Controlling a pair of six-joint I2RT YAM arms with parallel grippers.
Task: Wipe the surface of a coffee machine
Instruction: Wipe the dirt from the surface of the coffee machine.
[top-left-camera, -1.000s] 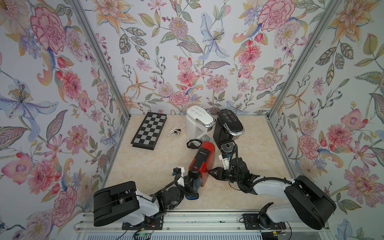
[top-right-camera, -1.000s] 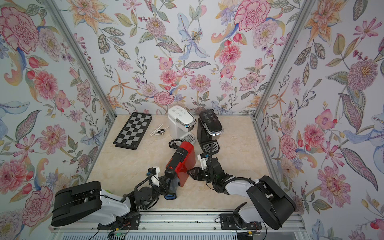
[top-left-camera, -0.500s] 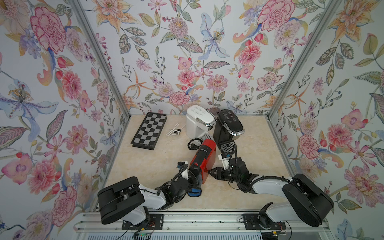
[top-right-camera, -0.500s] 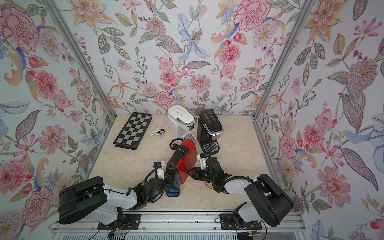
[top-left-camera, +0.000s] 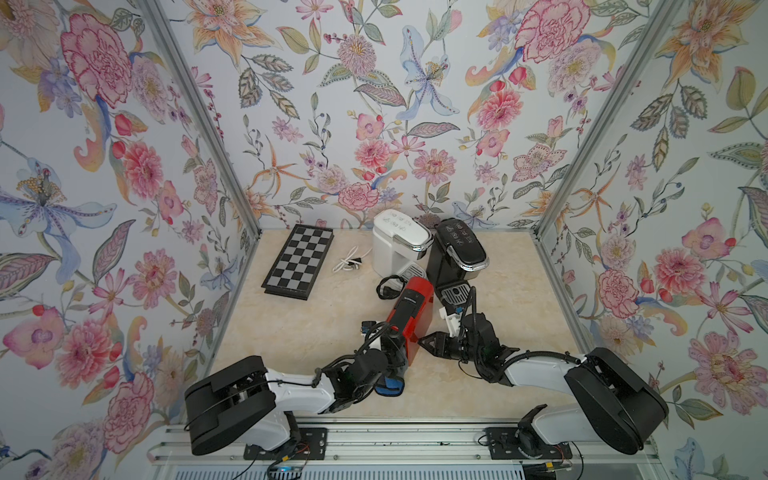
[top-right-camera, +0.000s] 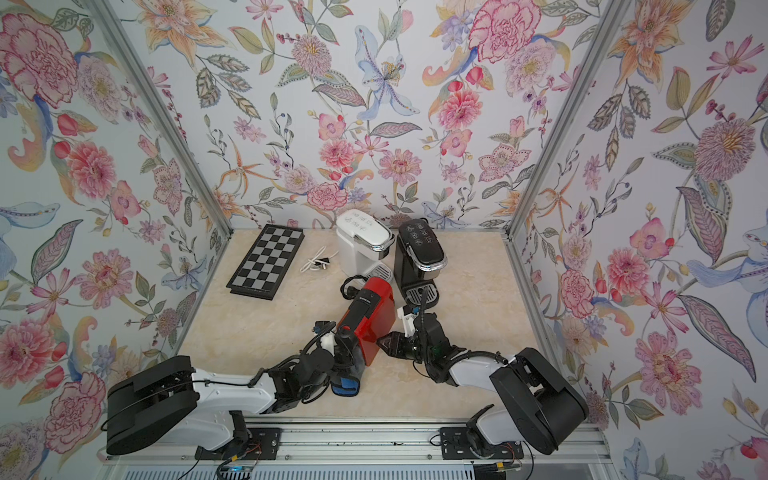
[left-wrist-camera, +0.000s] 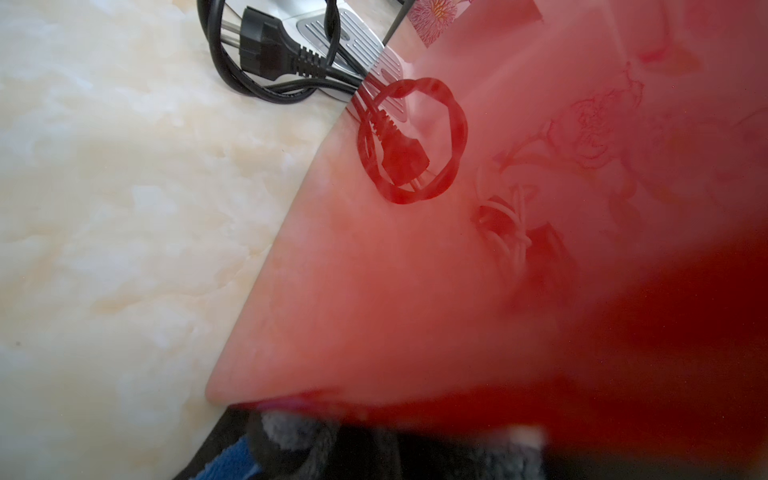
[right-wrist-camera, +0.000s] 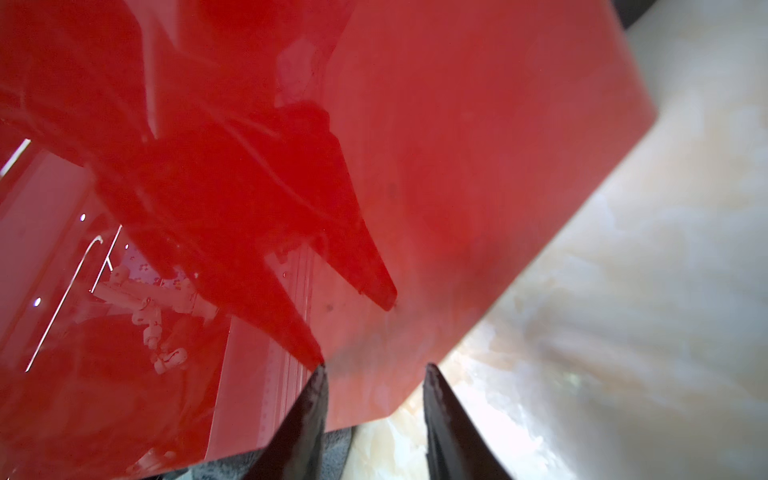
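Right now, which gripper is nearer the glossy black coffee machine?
Right. The right gripper is in front of the black coffee machine's drip tray, beside the red coffee machine; left gripper is beyond that red machine, farther away.

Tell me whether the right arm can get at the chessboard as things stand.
Probably not directly. The right gripper sits at the red coffee machine, which stands between it and the chessboard. It would have to lift over or swing around, and the stretch looks long.

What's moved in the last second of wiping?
The left gripper, shut on the cloth, slid a little along the side of the red coffee machine, away from the robot. The right gripper stayed open at the other side. The chessboard is unmoved.
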